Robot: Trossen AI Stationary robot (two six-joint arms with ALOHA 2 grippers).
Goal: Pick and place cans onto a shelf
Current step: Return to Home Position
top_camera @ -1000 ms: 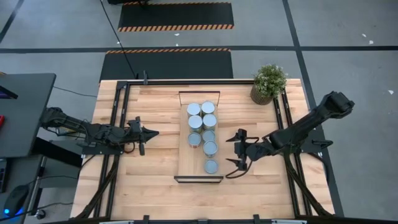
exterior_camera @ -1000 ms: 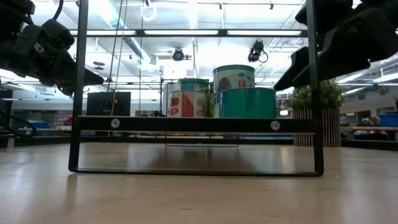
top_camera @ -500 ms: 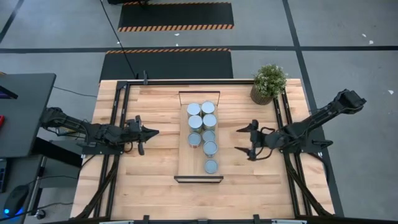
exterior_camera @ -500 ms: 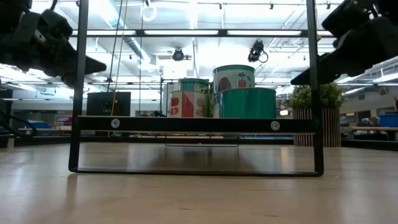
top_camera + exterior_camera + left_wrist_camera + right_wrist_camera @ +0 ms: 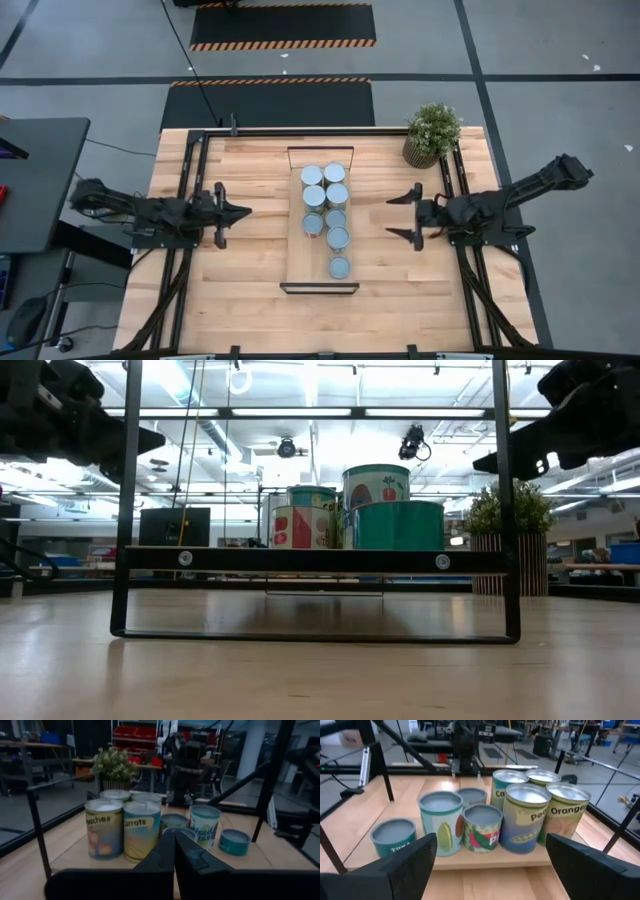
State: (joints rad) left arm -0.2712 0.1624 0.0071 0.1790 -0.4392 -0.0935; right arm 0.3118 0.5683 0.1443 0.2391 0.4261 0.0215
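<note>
On the shelf (image 5: 303, 262), a long light-wood board lying down the middle of the table (image 5: 250, 270), stand all eight cans (image 5: 338, 238); four sit paired in two rows at the far end, and the other four run in a looser line toward the near end, where the short teal can (image 5: 340, 267) stands a little apart from the rest; a potted plant (image 5: 433, 130) stands on the table's far right corner, well apart from the shelf. The left gripper (image 5: 243, 211) hangs over bare wood to the left of the shelf, its fingers pressed together and holding nothing; the right gripper (image 5: 395, 215) hangs to the right of the shelf, facing the row of cans, its fingers spread wide and empty; neither touches a can or the shelf, and the low view shows both above the level of the board.
</note>
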